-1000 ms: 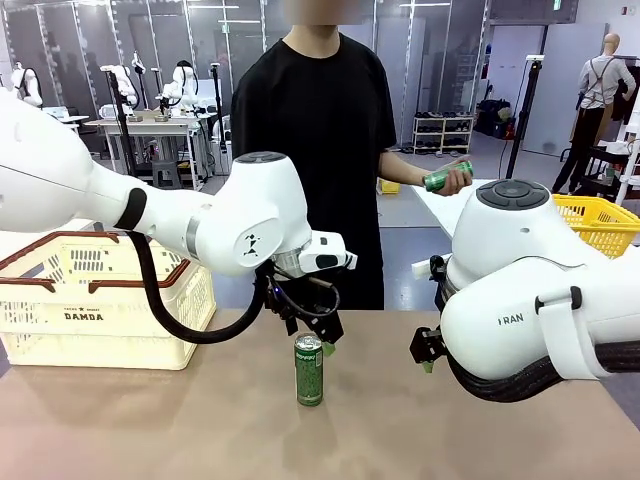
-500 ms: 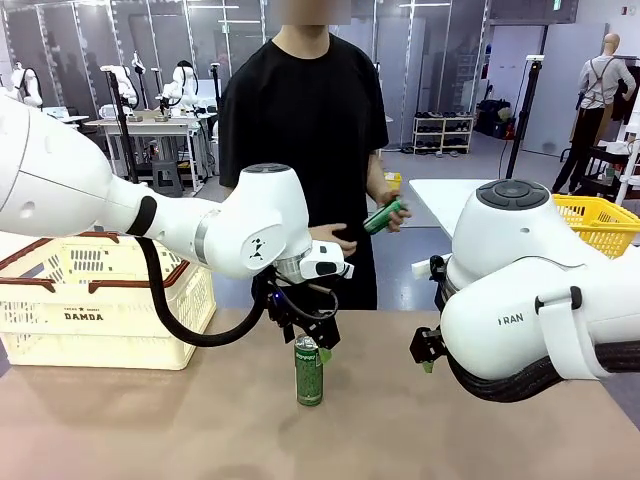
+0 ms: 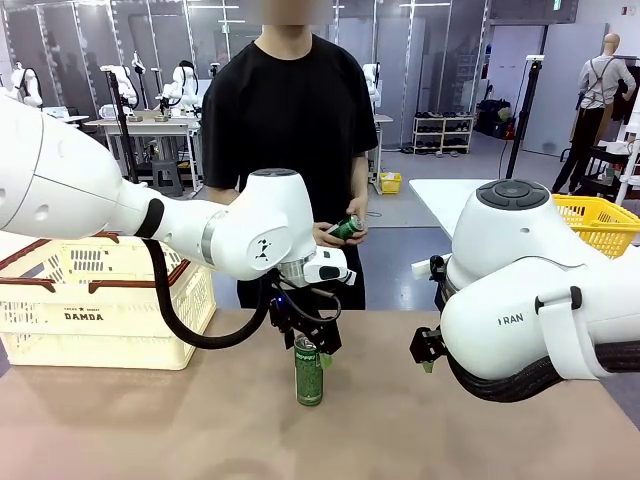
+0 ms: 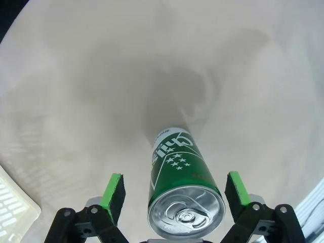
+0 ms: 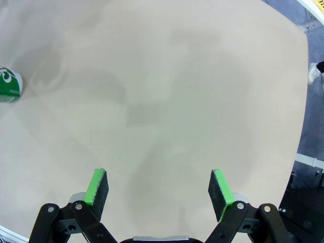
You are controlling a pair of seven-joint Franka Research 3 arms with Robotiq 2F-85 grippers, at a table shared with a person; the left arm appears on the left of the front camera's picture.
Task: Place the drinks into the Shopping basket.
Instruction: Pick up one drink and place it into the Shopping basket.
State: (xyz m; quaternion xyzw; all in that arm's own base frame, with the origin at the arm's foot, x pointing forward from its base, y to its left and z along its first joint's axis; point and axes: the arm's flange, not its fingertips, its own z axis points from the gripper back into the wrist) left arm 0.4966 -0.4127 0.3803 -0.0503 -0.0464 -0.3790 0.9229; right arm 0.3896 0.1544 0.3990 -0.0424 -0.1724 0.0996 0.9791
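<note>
A green drink can [image 3: 309, 372] stands upright on the table, a little left of centre. My left gripper [image 3: 308, 345] has come down over its top. In the left wrist view the can [image 4: 179, 192] sits between the green pads [image 4: 115, 190] of the left gripper [image 4: 174, 178], with a gap on each side, so the jaws are open around it. My right gripper [image 5: 159, 182] hangs open over bare table at the right, and the can's base [image 5: 9, 83] shows at the left edge of its wrist view. The Shopping basket [image 3: 60, 285] stands at the left. The person holds a second green can [image 3: 347, 227] in both hands.
A corner of the Shopping basket [image 4: 12, 202] shows at the lower left of the left wrist view. A yellow mesh basket [image 3: 600, 215] sits on another table at the far right. The person stands at the far edge, behind the can.
My left gripper has sunk lower over the standing can and its jaws have narrowed. The person brought the held can from out at the right in to the front of the body.
</note>
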